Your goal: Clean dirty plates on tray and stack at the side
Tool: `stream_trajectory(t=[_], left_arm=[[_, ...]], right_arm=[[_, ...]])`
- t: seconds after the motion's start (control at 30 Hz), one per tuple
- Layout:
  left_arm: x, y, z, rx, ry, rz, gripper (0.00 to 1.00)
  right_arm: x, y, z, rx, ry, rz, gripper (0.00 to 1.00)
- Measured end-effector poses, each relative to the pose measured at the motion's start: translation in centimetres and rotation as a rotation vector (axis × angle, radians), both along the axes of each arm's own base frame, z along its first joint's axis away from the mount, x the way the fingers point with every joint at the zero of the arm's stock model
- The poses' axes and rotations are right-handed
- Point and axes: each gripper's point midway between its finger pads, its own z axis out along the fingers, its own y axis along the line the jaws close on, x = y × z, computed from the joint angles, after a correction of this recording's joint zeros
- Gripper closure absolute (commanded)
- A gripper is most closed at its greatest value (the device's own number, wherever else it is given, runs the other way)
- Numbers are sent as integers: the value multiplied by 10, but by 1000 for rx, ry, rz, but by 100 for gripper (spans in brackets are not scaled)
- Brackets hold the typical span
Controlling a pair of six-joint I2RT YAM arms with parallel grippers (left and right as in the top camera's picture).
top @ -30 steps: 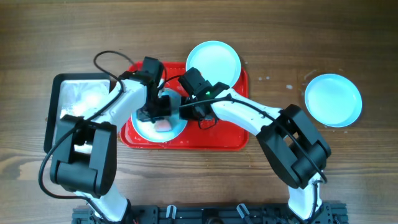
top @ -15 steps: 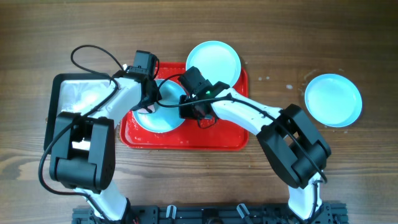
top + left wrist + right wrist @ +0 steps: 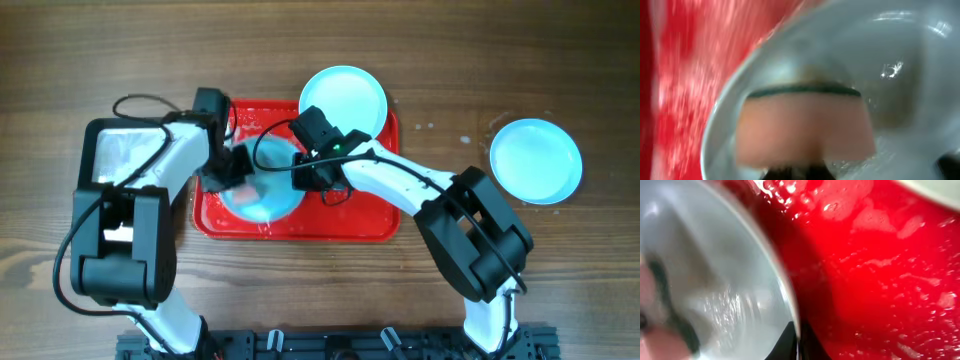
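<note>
One pale turquoise plate (image 3: pixel 268 188) lies on the left part of the red tray (image 3: pixel 340 222). My right gripper (image 3: pixel 300 168) is shut on its right rim, seen pinched between the fingers in the right wrist view (image 3: pixel 796 341). My left gripper (image 3: pixel 222 172) is shut on a pink sponge (image 3: pixel 805 125) pressed on the plate's wet surface (image 3: pixel 900 60) near its left edge. A second plate (image 3: pixel 343 100) rests at the tray's far right corner. A third plate (image 3: pixel 535 160) lies on the table to the right.
A black-rimmed silver pan (image 3: pixel 120 160) stands left of the tray, close to my left arm. The tray's floor is wet (image 3: pixel 880 280). A few water drops lie on the wooden table (image 3: pixel 450 135) between the tray and the right plate.
My left gripper with the sponge has swept from the plate's near middle up and then left to its left edge. My right gripper has kept its hold on the rim.
</note>
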Motion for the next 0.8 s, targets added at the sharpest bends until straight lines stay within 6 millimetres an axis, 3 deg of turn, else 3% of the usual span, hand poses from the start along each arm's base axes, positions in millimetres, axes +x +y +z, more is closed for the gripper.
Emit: stream_trajectory(t=[0.03,0.1,0.2,0.27,0.37,0.57,0.63,0.8], left_arm=[[31,-8,2,-15,-146,-14,96],[52,-25,2,-38,-268,-52,96],[60,-55,2,-43,-370,-134,96],[58,-59,2,-3,-378,-154,96],[43,-46,-1,49,-293,-110,96],[-25,14,-3,50,67,147,96],[-38,21,-3,54,126,168,96],[-34,22,-6,50,84,116,96]], right_arm=[[3,-2,0,0,0,-13,96],[3,-3,0,1,1,-17,96],[3,-3,0,1,1,-19,96],[3,-3,0,1,1,-19,96],[1,-1,0,7,8,-11,96],[-11,12,0,28,20,40,96],[-11,12,0,28,19,40,96],[-10,13,0,30,17,39,96]])
